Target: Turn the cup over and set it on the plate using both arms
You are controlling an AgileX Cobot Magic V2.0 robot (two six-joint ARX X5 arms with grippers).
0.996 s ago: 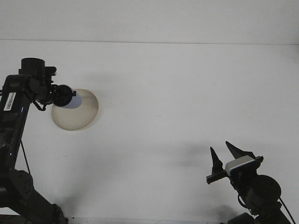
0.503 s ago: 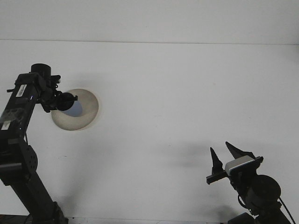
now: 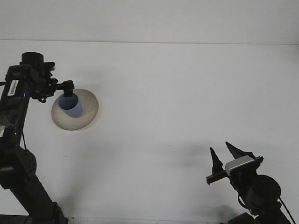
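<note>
Upper left: blue cup [image 3: 71, 106] standing upright on the beige plate [image 3: 88, 112], left tool [image 3: 68, 90] at its rim, grip state indiscernible. Lower right: right tool [image 3: 223, 157] spread open, empty, above the white counter [image 3: 177, 93].

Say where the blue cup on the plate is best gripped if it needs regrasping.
Grip the blue cup across its open rim, coming from above: it seems to stand mouth-up on the plate, and the left gripper is already at that rim.
</note>
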